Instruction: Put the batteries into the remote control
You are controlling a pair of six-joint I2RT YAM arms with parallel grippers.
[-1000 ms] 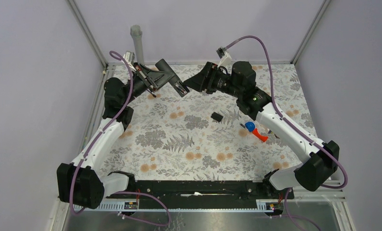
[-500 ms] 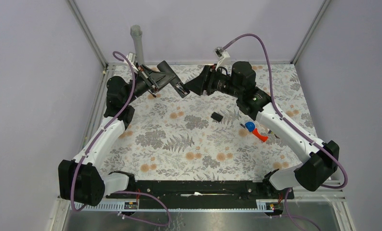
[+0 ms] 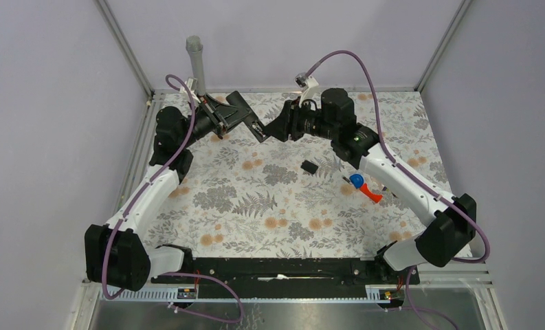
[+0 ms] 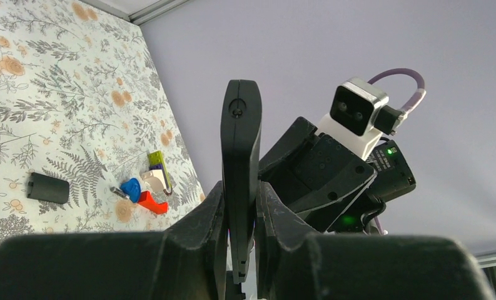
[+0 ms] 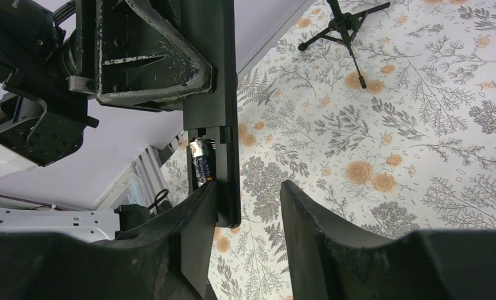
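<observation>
The remote control (image 4: pixel 240 144), a slim black bar, is held in the air over the far side of the floral worktop (image 3: pixel 256 206). The left gripper (image 4: pixel 240 206) is clamped tight across its flat faces, short of the open compartment. The right gripper (image 5: pixel 250 187) faces it with its fingers partly open and nothing held. One finger lies just beside the remote's free end; whether it touches cannot be told. One of the batteries (image 5: pixel 199 164) sits in that compartment, its silvery end toward the left gripper. A short black loose piece (image 3: pixel 309 166) lies on the worktop, well apart from both arms.

The remote looks light and rigid, and its smooth plastic could slide under an end-on push, so the flat-face clamp seems the sound hold. A battery is likely hard, round and slick. It is best pinched across mid-body, leaving both ends free for seating.
</observation>
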